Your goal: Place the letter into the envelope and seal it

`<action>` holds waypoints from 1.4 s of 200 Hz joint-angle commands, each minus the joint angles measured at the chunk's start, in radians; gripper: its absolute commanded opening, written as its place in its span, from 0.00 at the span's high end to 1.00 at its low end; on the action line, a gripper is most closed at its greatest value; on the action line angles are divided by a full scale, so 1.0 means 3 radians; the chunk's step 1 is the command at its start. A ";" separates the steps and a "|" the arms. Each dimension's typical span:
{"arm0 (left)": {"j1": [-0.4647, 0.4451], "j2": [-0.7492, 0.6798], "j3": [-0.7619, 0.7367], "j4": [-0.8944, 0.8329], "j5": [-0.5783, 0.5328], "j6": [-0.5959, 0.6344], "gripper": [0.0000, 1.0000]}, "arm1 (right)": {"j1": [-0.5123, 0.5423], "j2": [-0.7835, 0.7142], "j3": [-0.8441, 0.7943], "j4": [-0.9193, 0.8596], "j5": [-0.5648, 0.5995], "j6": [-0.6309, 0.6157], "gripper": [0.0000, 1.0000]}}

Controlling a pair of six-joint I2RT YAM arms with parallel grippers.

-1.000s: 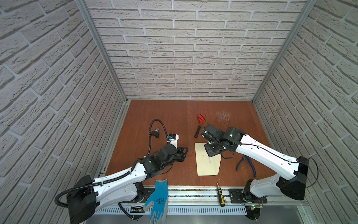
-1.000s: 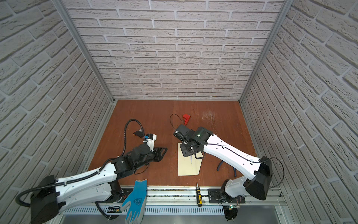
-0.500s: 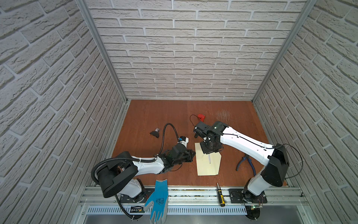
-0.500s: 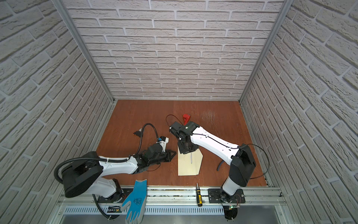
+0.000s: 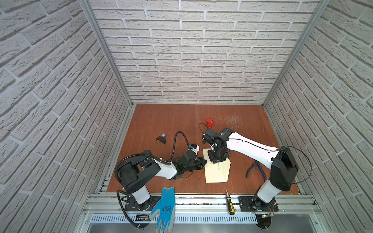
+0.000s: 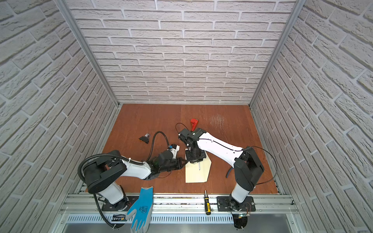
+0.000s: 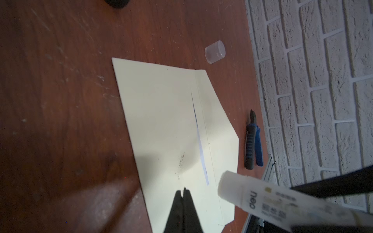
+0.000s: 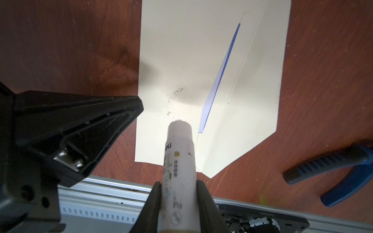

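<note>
Starting at the left, a blue glove (image 5: 164, 203) hangs over the front rail

Next comes the left gripper (image 5: 203, 161), low over the table (image 5: 161, 121). Its jaws are pressed tight together and hold nothing. Its tip is right at the left edge of the envelope (image 5: 217, 175). I cannot tell if it pushes down on the paper

The envelope lies flat near the front middle of the table. Its long side runs from the front rail toward the back wall. Its flap is open and lies flat, and the flap's point aims to the right

The letter (image 8: 222, 74) is inside the envelope. Only a thin strip with a blue edge peeks out at the mouth. The strip runs almost the same way as the envelope's long side

Over the envelope's far part hangs the right gripper (image 8: 179, 184). It squeezes a white glue stick (image 8: 179, 153) with no cap on. The stick points down at the envelope, just beside the blue strip. I cannot tell if it touches the paper

A clear cap (image 7: 215, 51) sits near one corner of the envelope. Pliers (image 5: 255, 170) with blue handles lie to the right, apart from the envelope
</note>
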 commanded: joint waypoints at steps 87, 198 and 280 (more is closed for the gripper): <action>0.0058 0.0419 0.0224 0.0235 0.0194 0.0011 1.00 | -0.0072 0.0227 0.0046 0.0002 -0.0254 -0.0033 0.95; 0.0065 0.0528 0.0480 -0.0503 0.0241 0.0206 1.00 | -0.0113 0.0463 0.0249 -0.0123 -0.0240 -0.0077 0.95; 0.0073 0.0561 0.0539 -0.0648 0.0266 0.0239 1.00 | -0.0161 0.0560 0.0312 -0.0211 -0.0169 -0.0065 0.95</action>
